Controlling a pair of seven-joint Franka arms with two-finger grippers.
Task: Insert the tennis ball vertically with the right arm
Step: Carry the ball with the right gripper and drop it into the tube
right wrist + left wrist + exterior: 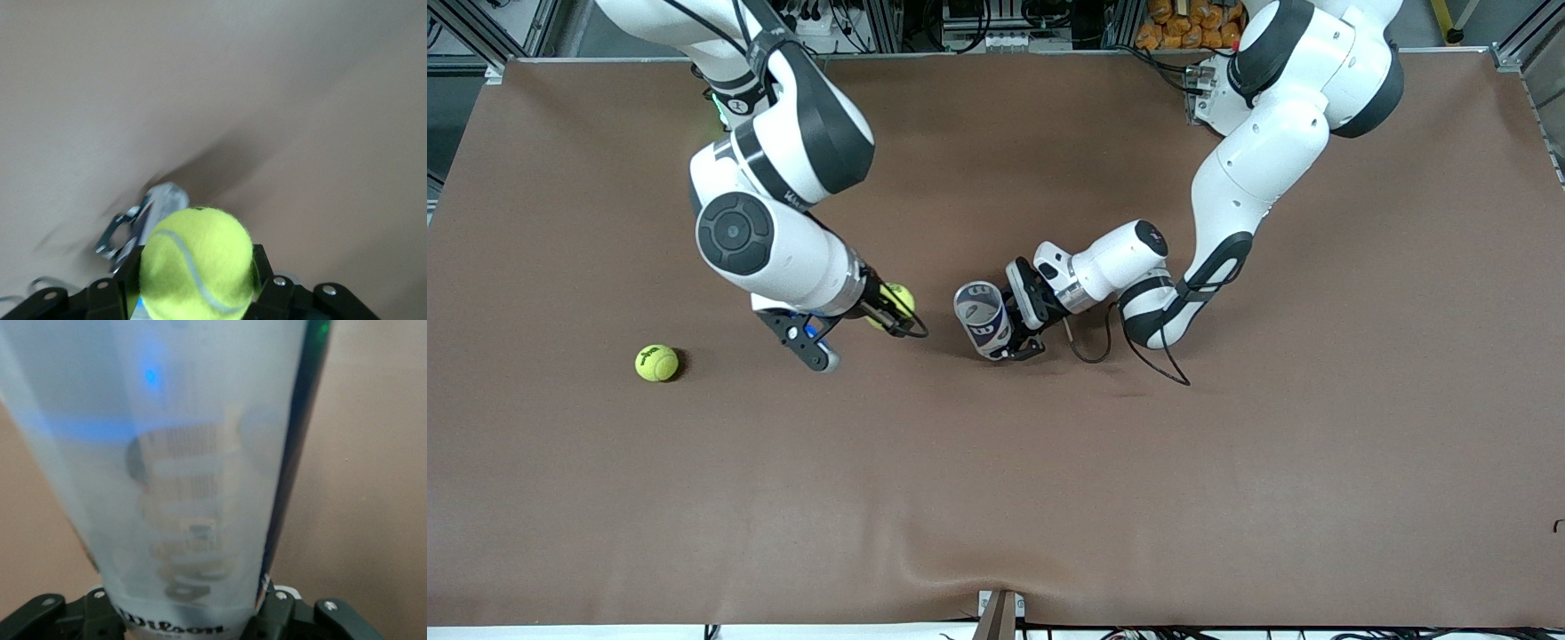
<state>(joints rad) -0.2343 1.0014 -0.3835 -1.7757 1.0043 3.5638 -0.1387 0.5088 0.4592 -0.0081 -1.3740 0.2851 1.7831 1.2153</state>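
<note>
A tennis ball (897,302) is being gripped in the right gripper (893,311) above the table (1049,498), beside the can. The can (982,318), mouth up, is being clamped in the left gripper (1016,322). A second ball (656,363) is being left on the table, toward the right arm's end.

**Partly hidden: held ball, can, both grippers**

The right gripper (896,313) and arm cover most of the held tennis ball (898,297). In the left wrist view the Wilson ball can (193,487) is blurred and cropped. The left gripper's fingers sit partly behind the can.
</note>
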